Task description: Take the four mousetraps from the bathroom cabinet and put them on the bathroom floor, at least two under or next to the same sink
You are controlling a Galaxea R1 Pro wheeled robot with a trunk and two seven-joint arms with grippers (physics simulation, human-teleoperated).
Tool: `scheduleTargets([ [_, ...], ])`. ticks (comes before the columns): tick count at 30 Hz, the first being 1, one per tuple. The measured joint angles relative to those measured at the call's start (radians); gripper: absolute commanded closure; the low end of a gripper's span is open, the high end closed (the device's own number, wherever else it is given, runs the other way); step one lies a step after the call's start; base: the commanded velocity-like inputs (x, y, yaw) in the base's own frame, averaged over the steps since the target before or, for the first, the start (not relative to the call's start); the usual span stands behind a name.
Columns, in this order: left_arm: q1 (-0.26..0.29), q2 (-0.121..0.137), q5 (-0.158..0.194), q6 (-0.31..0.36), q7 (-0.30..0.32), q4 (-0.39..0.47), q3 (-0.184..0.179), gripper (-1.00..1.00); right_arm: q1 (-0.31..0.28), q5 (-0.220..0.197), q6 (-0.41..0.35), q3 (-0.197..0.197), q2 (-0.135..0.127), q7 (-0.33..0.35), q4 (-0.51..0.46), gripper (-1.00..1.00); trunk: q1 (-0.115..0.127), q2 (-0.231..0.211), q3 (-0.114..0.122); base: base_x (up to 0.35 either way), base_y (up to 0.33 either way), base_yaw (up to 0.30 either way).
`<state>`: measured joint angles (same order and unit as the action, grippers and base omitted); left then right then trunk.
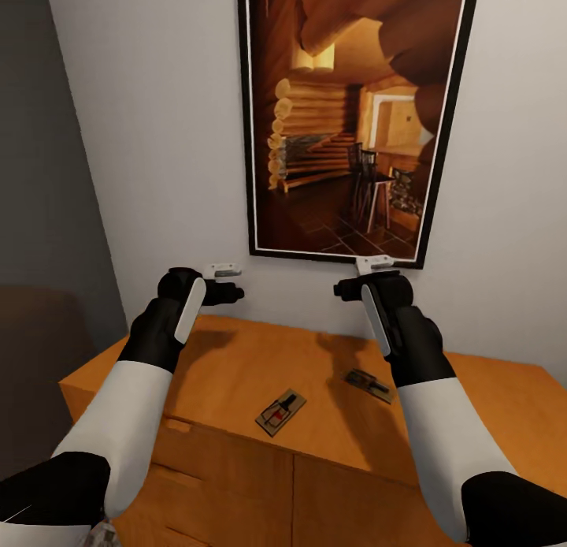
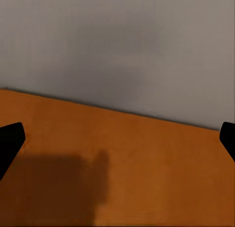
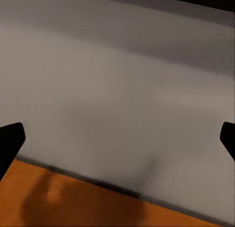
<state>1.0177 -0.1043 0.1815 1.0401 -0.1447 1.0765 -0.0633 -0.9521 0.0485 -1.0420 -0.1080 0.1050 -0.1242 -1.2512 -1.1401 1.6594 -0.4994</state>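
Observation:
Two mousetraps lie flat on the orange-brown top of the cabinet [image 1: 228, 366] in the head view: one [image 1: 280, 411] near the front edge, the other [image 1: 370, 385] further right, beside my right forearm. My left gripper [image 1: 228, 293] and right gripper [image 1: 346, 288] hover above the back of the top and point at the wall. Both are open and hold nothing. In the left wrist view the black fingertips [image 2: 10, 138] stand far apart over bare wood [image 2: 122, 178]. The right wrist view has its fingertips [image 3: 10, 138] wide apart before the wall, with a strip of cabinet top [image 3: 58, 202] beneath.
A large black-framed picture of a log interior [image 1: 354, 113] hangs on the pale wall just behind the cabinet. A darker grey wall and a dim shape [image 1: 39, 358] stand at the cabinet's left. Flat drawer fronts [image 1: 236, 484] show below the top's front edge.

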Motion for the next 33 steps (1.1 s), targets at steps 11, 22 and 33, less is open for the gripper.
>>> scheduleTargets([
  [11, 0.0, -0.001, 0.0, 0.0, 0.0, -0.007, -0.001, -1.0, 0.0, -0.007, 0.0, 0.001, -0.005, 0.002, 0.003, -1.0, 0.0, 0.0, 0.0, 0.0, 0.0, 0.186],
  [22, 0.0, -0.002, -0.002, 0.0, 0.0, -0.029, -0.003, -1.0, 0.0, -0.008, 0.0, 0.002, -0.008, 0.002, 0.007, -1.0, 0.0, 0.0, 0.0, -0.105, 0.0, 0.024],
  [33, 0.0, -0.001, 0.0, 0.0, 0.0, -0.033, -0.002, -1.0, 0.0, -0.008, 0.0, 0.006, -0.009, 0.002, 0.011, -1.0, 0.0, 0.0, 0.0, -0.122, 0.0, 0.003],
])
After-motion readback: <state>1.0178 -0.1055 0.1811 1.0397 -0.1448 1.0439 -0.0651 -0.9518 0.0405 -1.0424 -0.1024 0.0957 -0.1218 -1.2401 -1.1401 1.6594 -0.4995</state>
